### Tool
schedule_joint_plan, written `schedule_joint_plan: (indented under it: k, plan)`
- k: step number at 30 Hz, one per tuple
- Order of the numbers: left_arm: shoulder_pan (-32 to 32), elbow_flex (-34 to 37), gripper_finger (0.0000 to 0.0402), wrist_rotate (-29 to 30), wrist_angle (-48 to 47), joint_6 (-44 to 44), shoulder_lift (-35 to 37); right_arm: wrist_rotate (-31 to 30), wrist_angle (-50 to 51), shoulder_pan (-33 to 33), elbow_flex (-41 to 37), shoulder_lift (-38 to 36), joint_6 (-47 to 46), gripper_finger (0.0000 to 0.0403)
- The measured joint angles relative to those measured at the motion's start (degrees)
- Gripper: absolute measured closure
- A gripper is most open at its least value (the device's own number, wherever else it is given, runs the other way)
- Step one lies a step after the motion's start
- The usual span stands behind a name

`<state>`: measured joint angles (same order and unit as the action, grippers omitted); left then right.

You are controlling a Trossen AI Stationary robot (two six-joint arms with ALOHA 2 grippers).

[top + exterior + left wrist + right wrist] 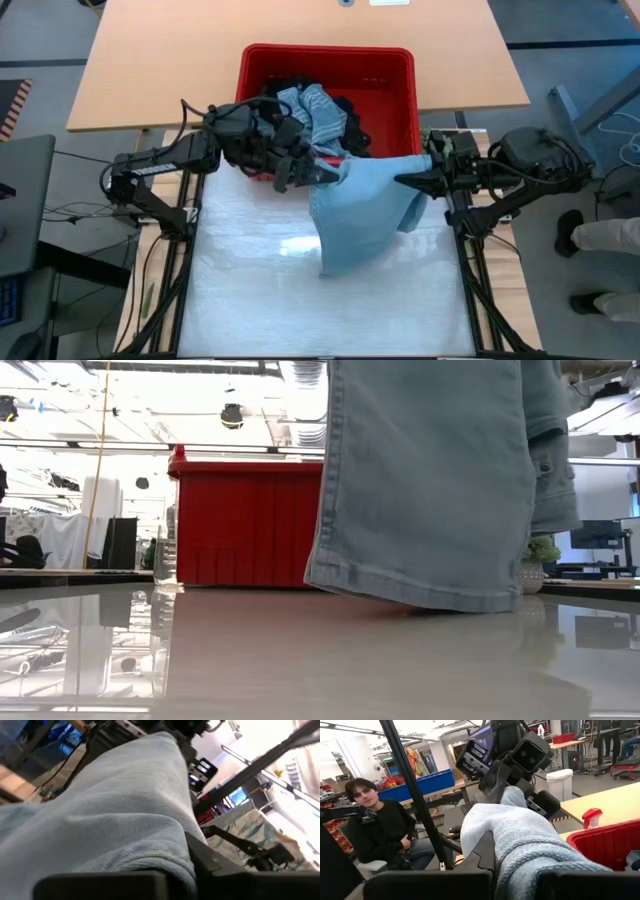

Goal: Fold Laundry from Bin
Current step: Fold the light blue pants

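Holding light blue-grey garment [355, 215] up w/ both grippers, left gripper [318, 172] & right gripper [412, 181] clamped shut on its top edge. Hanging just in front of bin [400, 95], hem just above table [250, 300]. Probably best keeping pull even, lowering slowly & flat.

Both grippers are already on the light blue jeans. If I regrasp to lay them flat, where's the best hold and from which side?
Judging by how they hang, take the light blue jeans at the top edge, where the left gripper and right gripper already pinch it beside the red bin. Come from the outer sides, fingers level. The leg hem hangs loose above the table, so it would bunch.
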<state>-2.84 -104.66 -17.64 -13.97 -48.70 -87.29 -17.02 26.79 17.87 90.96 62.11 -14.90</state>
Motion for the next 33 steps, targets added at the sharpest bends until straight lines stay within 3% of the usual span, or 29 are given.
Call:
schedule_joint_plan:
  k: [12,23,27,33]
  plan:
    - [3.7,0.0,0.0401,5.9,5.5,11.3,3.9,0.4,-2.2,-0.4,0.1,0.0,-2.5,0.0366]
    - [6.3,0.0,0.0401,9.5,8.4,9.0,3.7,2.3,-7.8,-2.0,0.0,2.4,-15.5,0.0366]
    - [2.8,0.0,0.0401,10.2,7.7,7.0,3.8,4.6,-7.4,-6.7,0.0,2.7,-17.8,0.0368]
    - [-9.8,-0.1,0.0401,4.4,3.9,2.4,3.7,16.7,-7.1,-22.0,0.0,3.0,-13.2,0.0368]
